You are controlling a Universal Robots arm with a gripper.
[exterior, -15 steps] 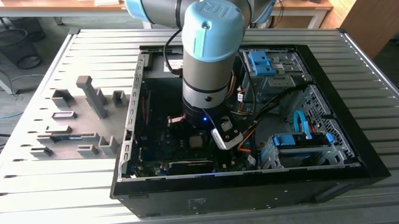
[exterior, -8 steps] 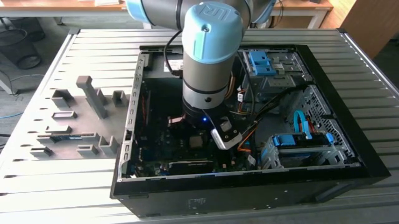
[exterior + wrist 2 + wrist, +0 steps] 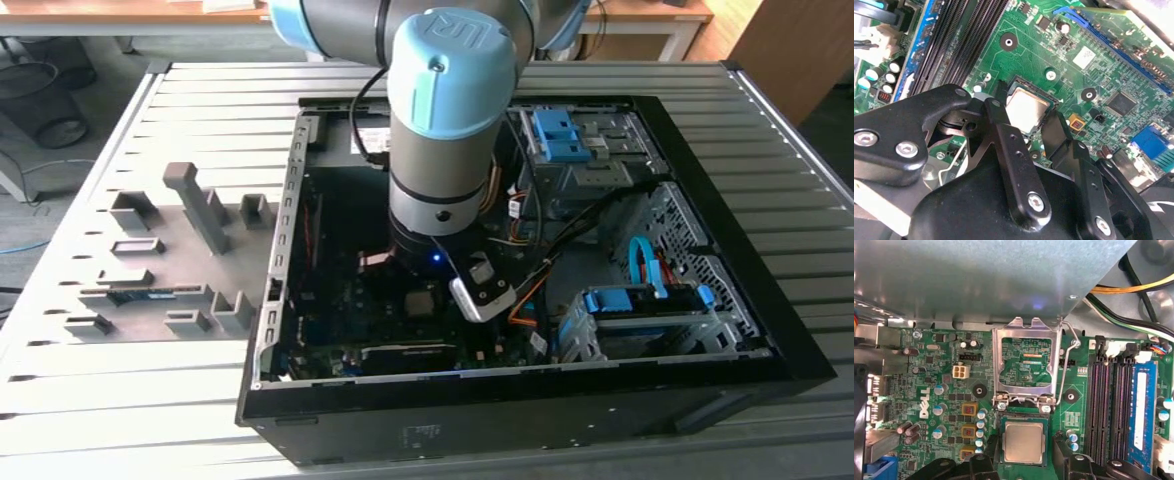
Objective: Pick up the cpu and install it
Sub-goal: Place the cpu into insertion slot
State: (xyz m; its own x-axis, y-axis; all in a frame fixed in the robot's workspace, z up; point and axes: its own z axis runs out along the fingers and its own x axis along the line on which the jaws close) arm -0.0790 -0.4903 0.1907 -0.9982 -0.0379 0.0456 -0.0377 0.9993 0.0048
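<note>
Fingers (image 3: 1004, 135), matte black, spread beside square silvery cpu (image 3: 1026, 109).

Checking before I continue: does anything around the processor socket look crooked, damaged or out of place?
Nothing stands out. The small square silver-topped cpu lies flat and square in its dark socket, between the open black fingers. The silver metal retention frame stands flipped open.
</note>
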